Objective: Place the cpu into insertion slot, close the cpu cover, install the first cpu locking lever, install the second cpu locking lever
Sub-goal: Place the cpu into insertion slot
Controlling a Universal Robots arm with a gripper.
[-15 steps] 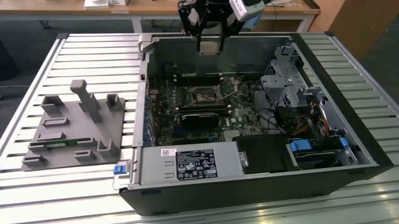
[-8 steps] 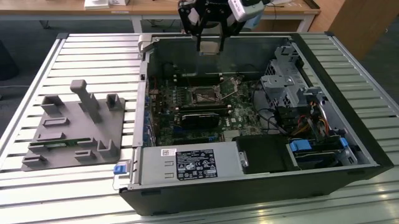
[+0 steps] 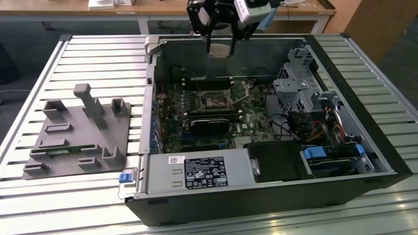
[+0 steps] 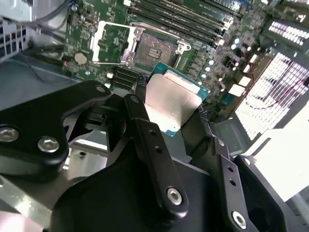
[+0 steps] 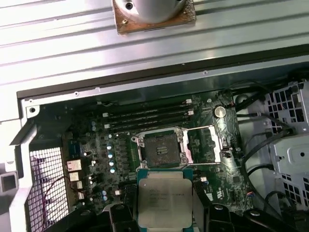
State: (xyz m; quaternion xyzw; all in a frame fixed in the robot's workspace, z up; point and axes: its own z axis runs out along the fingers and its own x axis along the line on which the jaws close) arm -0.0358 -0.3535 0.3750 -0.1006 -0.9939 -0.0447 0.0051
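Claw [image 4: 171, 103] clamps the cpu [image 5: 164, 200] high above the bare slot [image 5: 161, 149]; fingers [image 4: 145, 123] hide two cpu edges; its print illegible.

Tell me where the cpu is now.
The cpu is gripped in the tool at the exterior view's top centre, over the open case, above the empty insertion slot.

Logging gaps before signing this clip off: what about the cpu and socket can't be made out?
- The cpu: its underside faces away in both wrist views, and the gripper hides parts of its edges.
- The insertion slot: its contacts are too small in every view.
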